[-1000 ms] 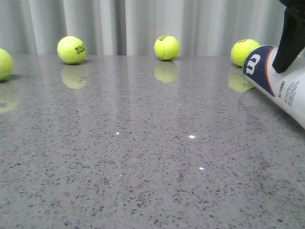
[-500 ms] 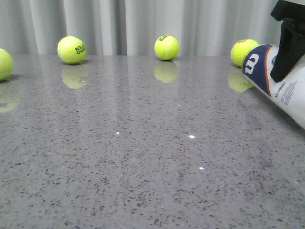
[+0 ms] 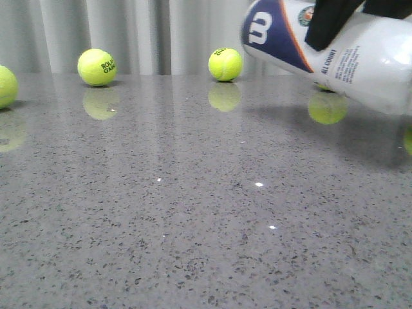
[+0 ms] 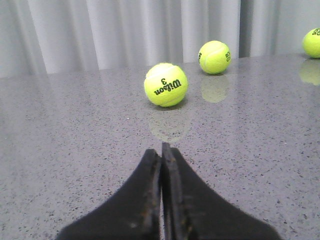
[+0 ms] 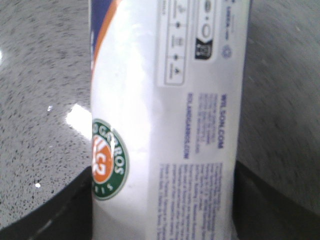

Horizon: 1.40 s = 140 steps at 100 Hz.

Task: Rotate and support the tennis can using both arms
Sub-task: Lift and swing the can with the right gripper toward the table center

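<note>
Gripping the can (image 3: 335, 55) with my right gripper (image 3: 331, 22), I hold it in the upper right of the front frame, clear of the table (image 3: 193, 212), lying nearly level with its navy W end pointing left. From the right wrist, the can (image 5: 170, 120) fills the centre, emblem low on its left, black fingers (image 5: 265, 205) flanking both sides. My left gripper (image 4: 161, 200) sits at bottom centre of its view, jaws pressed together on nothing, a ball (image 4: 165, 84) beyond.

You can count one tennis can (image 3: 335, 51) and at least four tennis balls (image 3: 96, 67) (image 3: 225, 64) (image 3: 5, 85) on the table.
</note>
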Tool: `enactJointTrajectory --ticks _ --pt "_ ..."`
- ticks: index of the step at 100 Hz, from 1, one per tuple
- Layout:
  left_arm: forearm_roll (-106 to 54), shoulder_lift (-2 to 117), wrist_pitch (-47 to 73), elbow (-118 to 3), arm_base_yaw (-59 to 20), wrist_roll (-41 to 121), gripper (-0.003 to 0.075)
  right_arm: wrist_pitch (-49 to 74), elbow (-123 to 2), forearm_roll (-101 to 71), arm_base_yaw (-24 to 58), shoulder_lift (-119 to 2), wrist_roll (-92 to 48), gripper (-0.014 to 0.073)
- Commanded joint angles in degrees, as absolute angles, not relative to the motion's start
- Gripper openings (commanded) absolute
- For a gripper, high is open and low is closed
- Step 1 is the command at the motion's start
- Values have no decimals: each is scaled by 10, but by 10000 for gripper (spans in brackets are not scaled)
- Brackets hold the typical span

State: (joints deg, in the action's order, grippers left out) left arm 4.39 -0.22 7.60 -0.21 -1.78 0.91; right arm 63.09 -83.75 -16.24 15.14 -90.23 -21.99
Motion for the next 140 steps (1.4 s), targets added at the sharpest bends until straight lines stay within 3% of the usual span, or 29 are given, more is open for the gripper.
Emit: enactJointTrajectory --ticks 1,40,89,104,124,140 --pt "42 -25 31 26 -18 5 -21 639 -884 -173 174 -908 -290 227" --pt "42 -25 31 26 -18 5 -21 640 -921 -173 274 -968 -657 229" --pt "42 -25 31 26 -18 5 -21 619 -921 -173 282 -1004 -674 239" --pt "42 -25 31 26 -18 5 -21 617 -921 -173 282 -1006 -674 343" --pt "42 -25 31 26 -18 5 -21 611 -921 -173 282 -1007 -674 402" --pt "42 -25 31 26 -18 5 -21 611 -921 -173 282 -1007 -674 652"
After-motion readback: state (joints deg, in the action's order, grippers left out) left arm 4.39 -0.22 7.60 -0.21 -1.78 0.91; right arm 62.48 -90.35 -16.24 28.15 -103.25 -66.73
